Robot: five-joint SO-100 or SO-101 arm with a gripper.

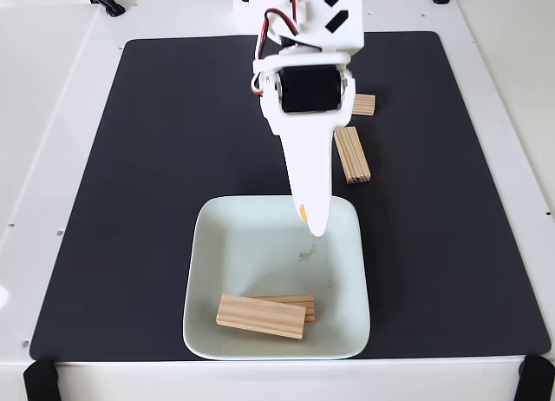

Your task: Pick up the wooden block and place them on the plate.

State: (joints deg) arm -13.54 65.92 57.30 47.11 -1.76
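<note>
White surface (52, 115) under a large black rectangular mat (173, 158). On mat's near edge, pale mint-white square plate (347, 262) with rounded corners and faint central smudge. White arm reaching down from top, white pointed end effector (317, 226) poised over plate's far part; nothing visibly held, fingers seen as one tapered blade, so apart or together cannot be told. Two small light-tan wooden blocks already on plate near front rim, front one (260, 316) overlapping back one (299, 302). Two left on mat: upright-lying block (352, 154) right of arm, another (364, 104) partly hidden behind it. Roughly halfway.
</note>
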